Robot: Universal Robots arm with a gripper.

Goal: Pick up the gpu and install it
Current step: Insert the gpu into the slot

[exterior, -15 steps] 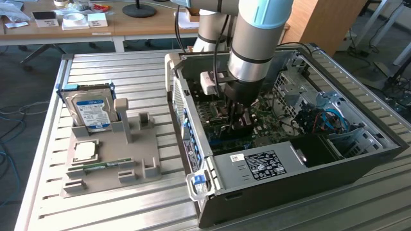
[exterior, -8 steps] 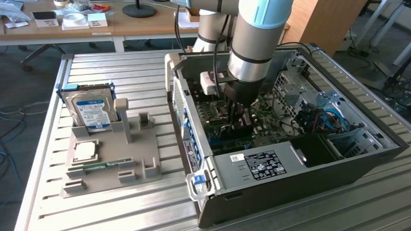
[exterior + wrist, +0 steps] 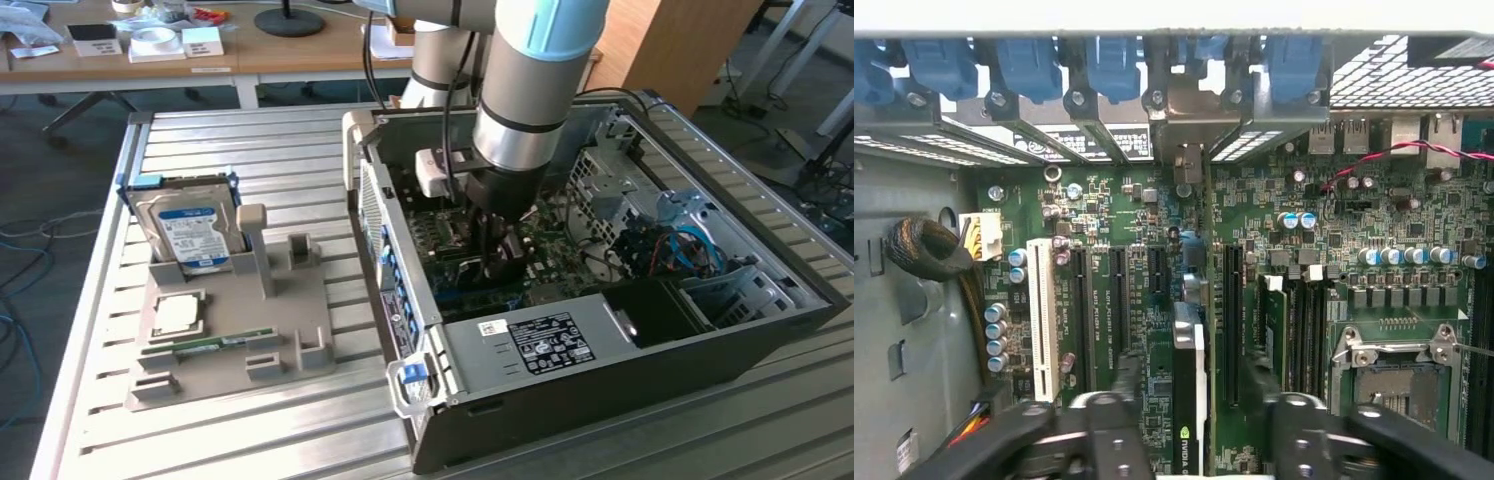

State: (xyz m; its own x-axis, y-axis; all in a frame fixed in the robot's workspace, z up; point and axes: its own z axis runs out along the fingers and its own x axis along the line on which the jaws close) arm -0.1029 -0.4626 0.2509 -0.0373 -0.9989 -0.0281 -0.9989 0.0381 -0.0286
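- The tool [image 3: 1189, 410], lowered inside the open computer case [image 3: 747, 330], is letting go of the gpu [image 3: 1189, 400].
- The gpu stands edge-on between the tool's fingers [image 3: 1116, 415], over the motherboard [image 3: 1324, 250] slots.

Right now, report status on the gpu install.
End effector inside the case, opening around the gpu. Gpu edge-on over the motherboard slots. Nothing seen in the way.

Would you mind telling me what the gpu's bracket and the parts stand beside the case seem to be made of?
The gpu bracket looks like bare sheet metal: silvery grey, dull sheen, thin folded edge. The parts stand looks like matte grey plastic, possibly printed: uniform colour, no glare, blocky posts. The case seems to be black-painted metal.
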